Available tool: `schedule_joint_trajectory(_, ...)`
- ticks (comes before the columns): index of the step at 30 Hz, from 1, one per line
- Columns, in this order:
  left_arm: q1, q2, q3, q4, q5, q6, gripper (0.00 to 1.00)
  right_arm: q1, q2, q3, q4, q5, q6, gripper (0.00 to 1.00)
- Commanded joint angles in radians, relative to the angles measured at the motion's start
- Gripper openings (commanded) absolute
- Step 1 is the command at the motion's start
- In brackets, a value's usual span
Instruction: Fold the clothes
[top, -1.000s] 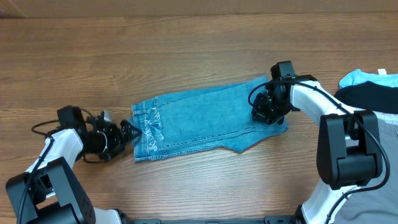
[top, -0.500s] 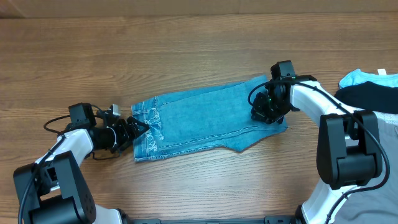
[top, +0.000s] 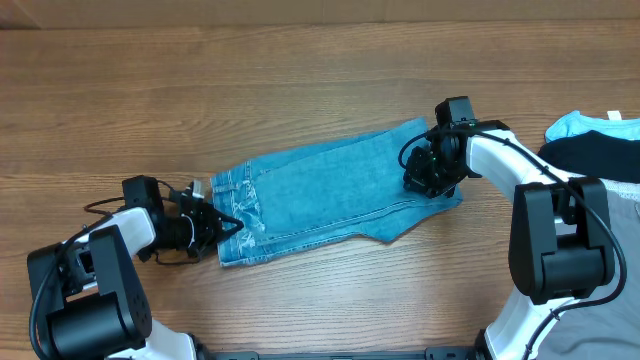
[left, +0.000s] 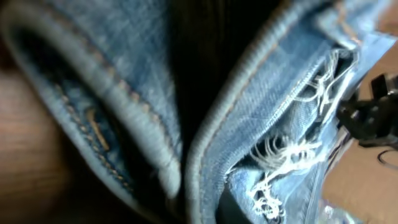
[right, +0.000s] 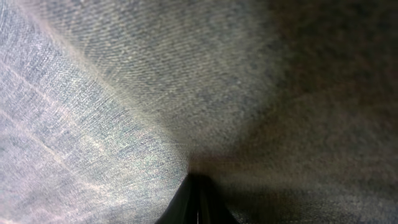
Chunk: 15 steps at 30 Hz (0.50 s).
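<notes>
The light-blue denim jeans (top: 330, 190) lie folded in a slanted band across the middle of the wooden table (top: 300, 70). My left gripper (top: 228, 225) sits at their left end, shut on the frayed hem edge. In the left wrist view, stitched denim hems (left: 267, 106) and white frayed threads (left: 280, 155) fill the frame, and the fingers themselves are hidden. My right gripper (top: 425, 182) rests on the jeans' right end. In the right wrist view its dark tips (right: 199, 202) are shut together, with denim (right: 124, 93) puckering toward them.
At the table's right edge lies a pile of other clothes: a pale-blue top (top: 580, 125), a black garment (top: 595, 155) and grey trousers (top: 627, 225). The right arm's white links reach over the pile's near side.
My left gripper slid right to the jeans' left end and closed on the hem, nudging that corner slightly. The right gripper stayed put and shut.
</notes>
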Motion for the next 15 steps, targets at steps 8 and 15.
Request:
schedule_joint_trajectory(8,0.11,-0.023,0.619,-0.675,-0.455,0.128,0.04,-0.049,-0.086,0.069,-0.179,-0.064,-0.02,0.04)
schedule_joint_trajectory(15,0.066,-0.023,1.052,-0.871,-0.467,0.134,0.05,-0.116,-0.169,0.083,-0.218,-0.066,-0.022,0.04)
